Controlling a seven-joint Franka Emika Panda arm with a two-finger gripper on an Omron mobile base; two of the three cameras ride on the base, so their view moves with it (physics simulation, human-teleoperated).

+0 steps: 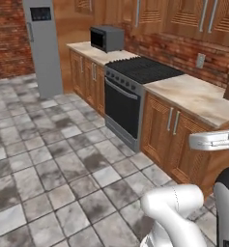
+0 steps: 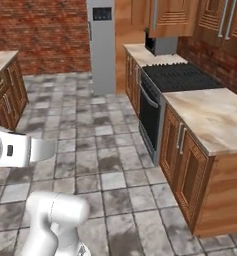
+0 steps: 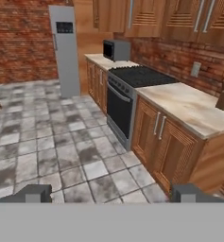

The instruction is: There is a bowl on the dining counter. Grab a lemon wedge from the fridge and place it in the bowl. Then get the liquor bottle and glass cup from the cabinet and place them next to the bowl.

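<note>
gripper (image 3: 111,194) jaws stand wide apart, holding nothing, above the tiled floor (image 3: 47,142). wooden counter cabinets (image 3: 163,142) come next, then the black stove (image 3: 127,90). beyond sits the microwave (image 3: 116,49). the grey fridge (image 3: 65,49) stands farthest, door closed.

I see the fridge (image 1: 42,46) standing at the far end of the floor (image 1: 48,159), against the brick wall (image 1: 7,38). To its right runs a counter (image 1: 94,52) with the microwave (image 1: 107,38) on it. The stove (image 1: 135,96) sits nearer along that run, between this counter and a nearer counter (image 1: 198,99). Cabinets (image 1: 183,19) hang above.
</note>
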